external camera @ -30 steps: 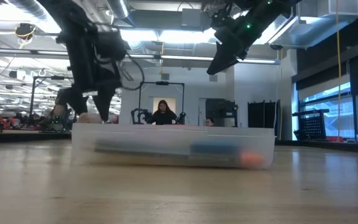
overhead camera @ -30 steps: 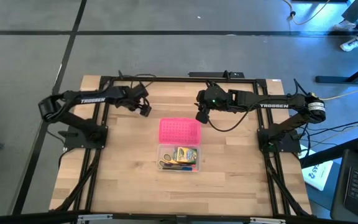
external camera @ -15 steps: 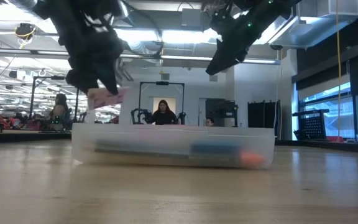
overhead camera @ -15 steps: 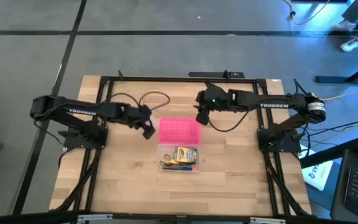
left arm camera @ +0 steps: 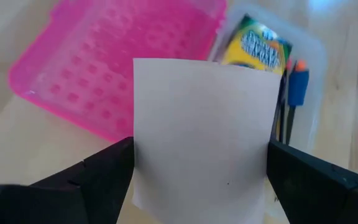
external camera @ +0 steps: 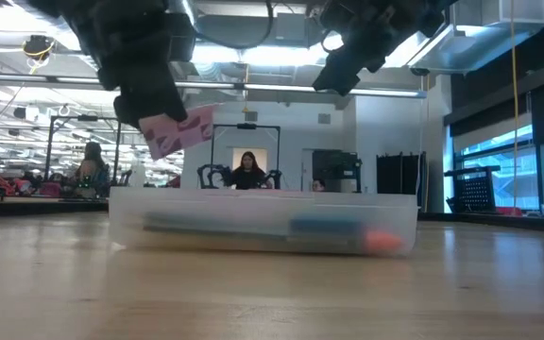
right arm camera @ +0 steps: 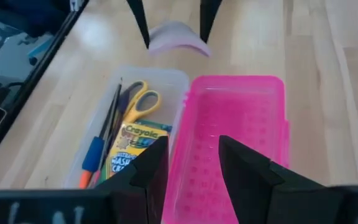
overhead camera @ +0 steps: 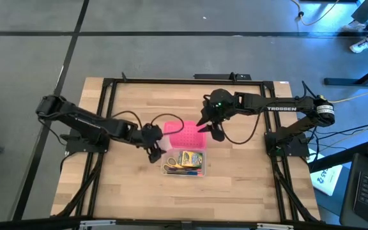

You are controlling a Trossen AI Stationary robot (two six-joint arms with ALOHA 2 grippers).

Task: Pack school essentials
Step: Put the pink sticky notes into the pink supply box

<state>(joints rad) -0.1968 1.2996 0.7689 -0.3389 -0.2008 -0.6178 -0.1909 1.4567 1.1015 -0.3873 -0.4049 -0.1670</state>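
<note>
Currently I have the left gripper (overhead camera: 153, 151) beside the clear case (overhead camera: 184, 162), at the case's left end. Its fingers (left arm camera: 92, 180) are clamped on the two opposite edges of the pale pink pad (left arm camera: 201, 134). The wide finger spacing follows from the pad's width, not from a release. I hold the pad by its edges so that its flat face stays free to slide down into the case. In the low view the pad (external camera: 178, 131) hangs clear above the case rim (external camera: 263, 195) and sits tilted, one corner lower than the other. As a square piece it has no clear long axis.

The case lies with its long axis across the table, left to right. The yellow-handled scissors (right arm camera: 140, 99), the crayon box (right arm camera: 133, 148) and the pencils (right arm camera: 109, 118) lie in it side by side. From the right wrist view they appear to run along that same axis. The pink lid (overhead camera: 184, 134) lies open behind the case, touching it.

I keep the right gripper (overhead camera: 211, 127) over the lid's right end. Its fingers (right arm camera: 244, 165) stand partly apart with nothing between them. I judge this a waiting position for closing the lid.
</note>
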